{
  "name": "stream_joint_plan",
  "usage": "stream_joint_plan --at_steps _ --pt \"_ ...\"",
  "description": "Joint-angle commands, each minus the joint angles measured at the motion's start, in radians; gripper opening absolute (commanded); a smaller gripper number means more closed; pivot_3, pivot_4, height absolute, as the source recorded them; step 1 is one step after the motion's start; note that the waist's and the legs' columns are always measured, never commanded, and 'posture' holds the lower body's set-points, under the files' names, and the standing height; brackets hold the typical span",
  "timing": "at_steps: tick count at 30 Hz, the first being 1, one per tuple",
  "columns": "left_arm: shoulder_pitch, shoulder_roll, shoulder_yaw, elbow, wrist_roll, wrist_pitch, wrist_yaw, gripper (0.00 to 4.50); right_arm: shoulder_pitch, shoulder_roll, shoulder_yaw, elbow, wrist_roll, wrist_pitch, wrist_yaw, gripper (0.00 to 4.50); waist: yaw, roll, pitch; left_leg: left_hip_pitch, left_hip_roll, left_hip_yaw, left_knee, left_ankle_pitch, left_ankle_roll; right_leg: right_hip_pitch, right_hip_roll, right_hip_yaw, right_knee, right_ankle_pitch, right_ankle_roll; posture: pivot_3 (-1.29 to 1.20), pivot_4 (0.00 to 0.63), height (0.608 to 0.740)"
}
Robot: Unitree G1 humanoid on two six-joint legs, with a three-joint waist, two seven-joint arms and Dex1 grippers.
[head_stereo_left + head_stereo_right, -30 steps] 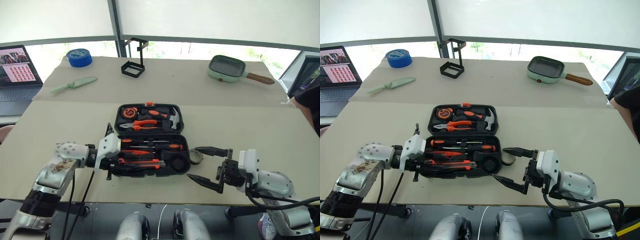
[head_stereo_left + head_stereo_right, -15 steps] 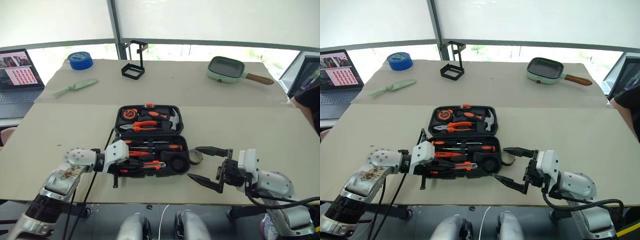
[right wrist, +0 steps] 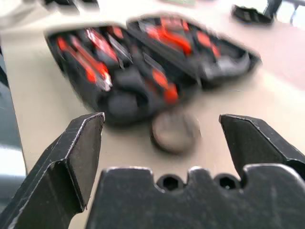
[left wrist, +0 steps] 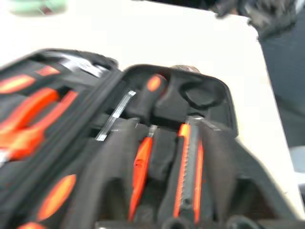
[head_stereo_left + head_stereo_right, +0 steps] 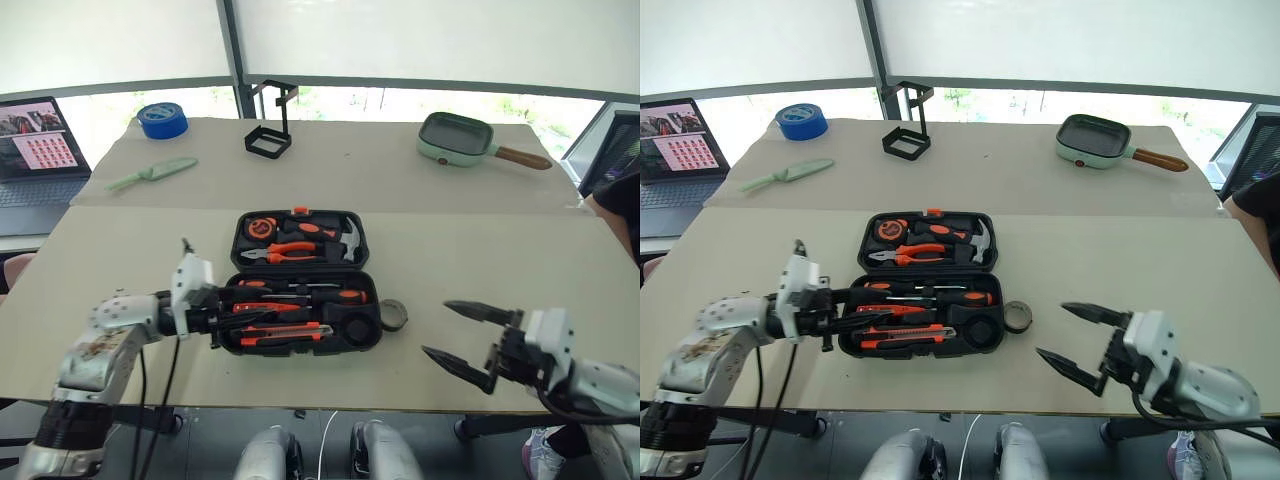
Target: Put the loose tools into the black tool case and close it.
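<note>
The black tool case lies open mid-table. Its near half holds two black-and-orange screwdrivers, a slim orange screwdriver and the utility knife. The far half holds pliers, a hammer and a tape measure. A small dark tape roll lies on the table, touching the case's right side. My left gripper is open at the case's left end, its fingers reaching over the near half and holding nothing. My right gripper is wide open and empty, to the right of the roll and nearer the front edge.
Along the back of the table are a blue tape roll, a pale green knife, a black wire stand and a green pan. A laptop stands at the far left. A person is at the right edge.
My left gripper opened and drew back to the left from inside the case's near half. My right gripper, still open, moved right and away from the tape roll.
</note>
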Motion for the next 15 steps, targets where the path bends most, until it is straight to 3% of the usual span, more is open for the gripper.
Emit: stream_joint_plan --at_steps 1,3,4,10,15 --pt "0.09 0.034 0.104 0.065 -0.018 -0.163 -0.127 3.71 0.044 0.008 -0.081 0.087 -0.052 -0.152 0.024 4.5 -0.008 0.0 0.0 0.0 0.0 0.001 0.0 0.0 0.0 0.0 0.0 0.001 0.0 0.0 0.0 0.0 0.15 0.74" --pt "0.136 0.047 0.157 0.116 -0.036 -0.205 -0.171 4.38 0.056 0.0 -0.082 0.139 -0.094 -0.22 0.033 4.5 -0.011 0.0 0.0 0.001 0.0 0.001 0.0 -0.002 0.001 0.0 0.0 0.001 0.0 -0.001 -0.001 0.0 0.15 0.74" --pt "0.16 0.057 0.176 0.138 -0.036 -0.218 -0.188 4.45 0.054 -0.003 -0.076 0.16 -0.11 -0.247 0.038 4.5 -0.011 0.0 0.0 0.002 0.001 0.001 0.0 -0.005 0.005 -0.001 -0.001 0.001 0.0 -0.003 -0.004 0.0 0.15 0.74" --pt "0.207 0.049 0.208 0.112 -0.087 -0.234 -0.239 4.45 -0.072 -0.049 0.019 0.075 -0.131 -0.167 0.027 4.5 -0.009 0.0 0.0 0.003 0.001 0.001 0.0 -0.008 -0.001 -0.001 -0.008 0.001 0.001 -0.004 -0.006 0.0 0.15 0.74" --pt "0.183 0.009 0.145 0.002 -0.106 -0.213 -0.208 4.45 -0.236 -0.165 0.184 -0.099 -0.1 0.141 0.05 4.5 -0.001 0.0 0.0 0.002 0.001 0.0 0.0 -0.008 -0.001 -0.001 -0.01 0.001 0.001 -0.004 -0.008 0.0 0.15 0.74"
